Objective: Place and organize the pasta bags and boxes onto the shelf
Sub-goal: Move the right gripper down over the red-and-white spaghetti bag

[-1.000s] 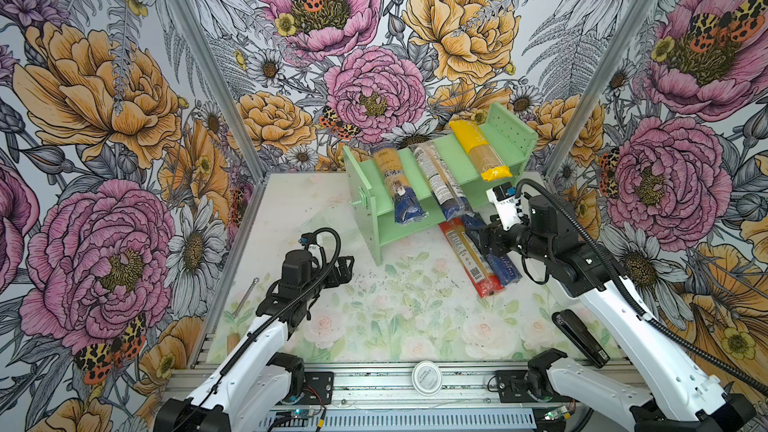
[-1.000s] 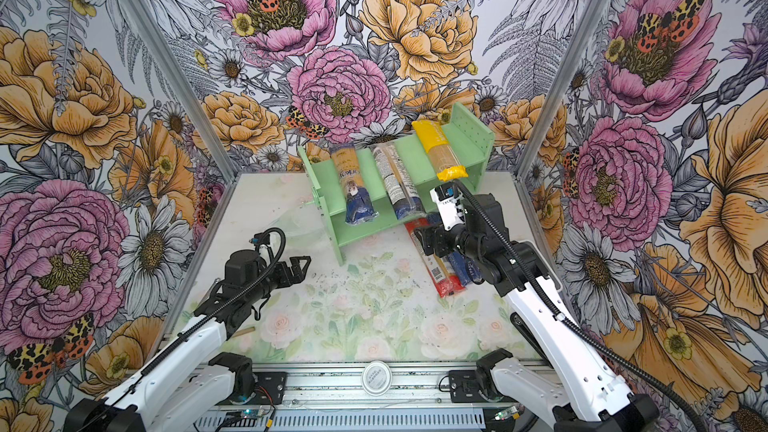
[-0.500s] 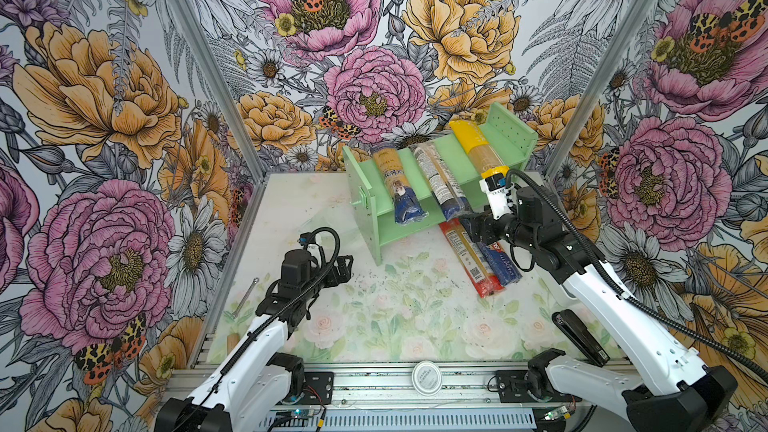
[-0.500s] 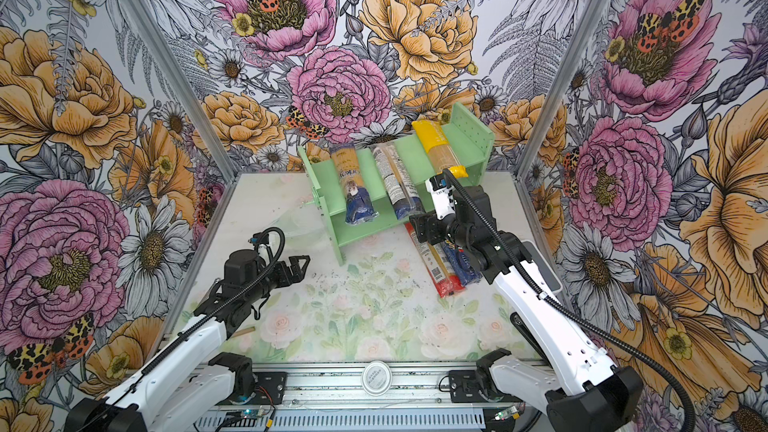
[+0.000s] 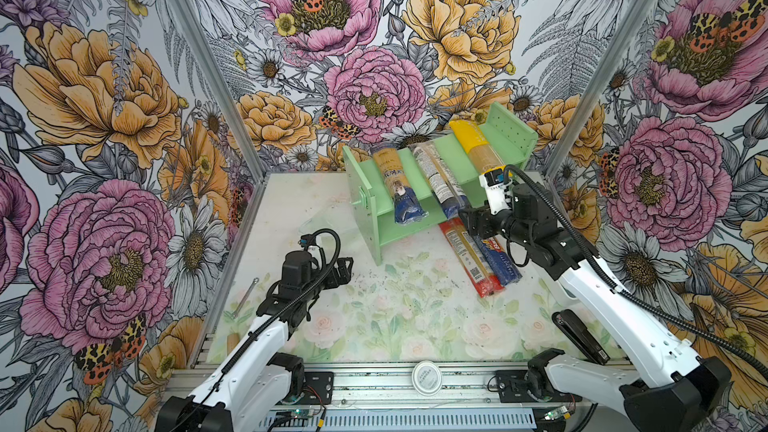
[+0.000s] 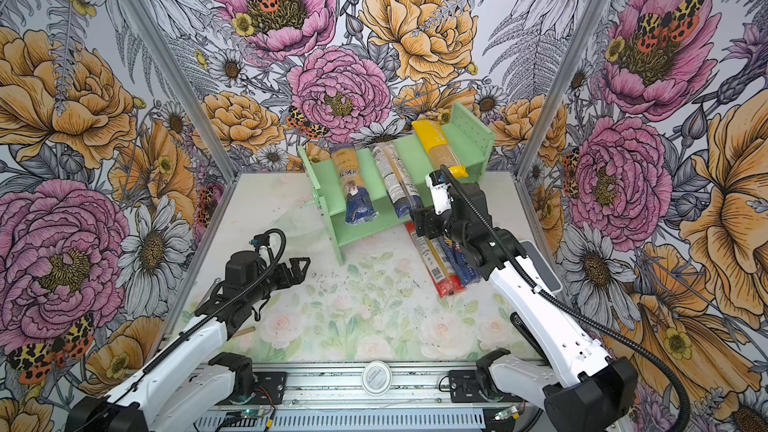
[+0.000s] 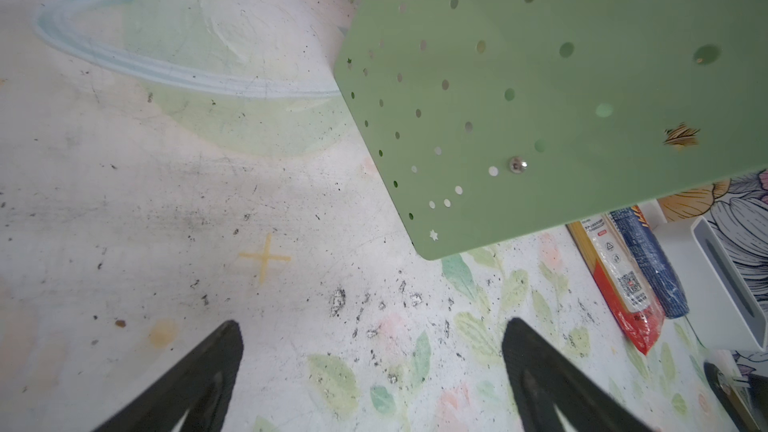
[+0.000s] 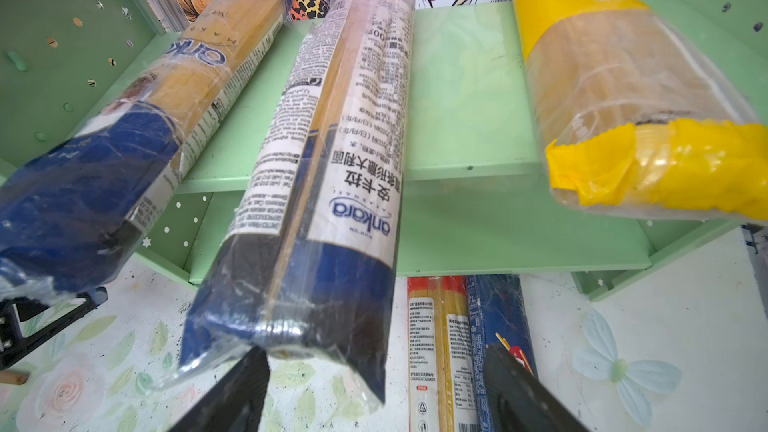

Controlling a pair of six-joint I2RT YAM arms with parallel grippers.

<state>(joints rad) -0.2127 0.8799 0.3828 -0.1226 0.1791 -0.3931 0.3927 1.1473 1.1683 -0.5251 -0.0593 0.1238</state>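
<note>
Top views overhead; wrist views near shelf [image 8: 457, 97].

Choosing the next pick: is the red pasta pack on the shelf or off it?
Off: the red pack lies flat on the table beside the dark blue pack.

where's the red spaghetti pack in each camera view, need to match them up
In a top view: red pack flat on the table, right of centre, in front of the shelf.
In a top view: same spot.
Left wrist: on the table, past the shelf's side panel.
Right wrist: on the table, below the shelf's front edge.
Shared landmark: the dark blue pack lying against it in every view.
</note>
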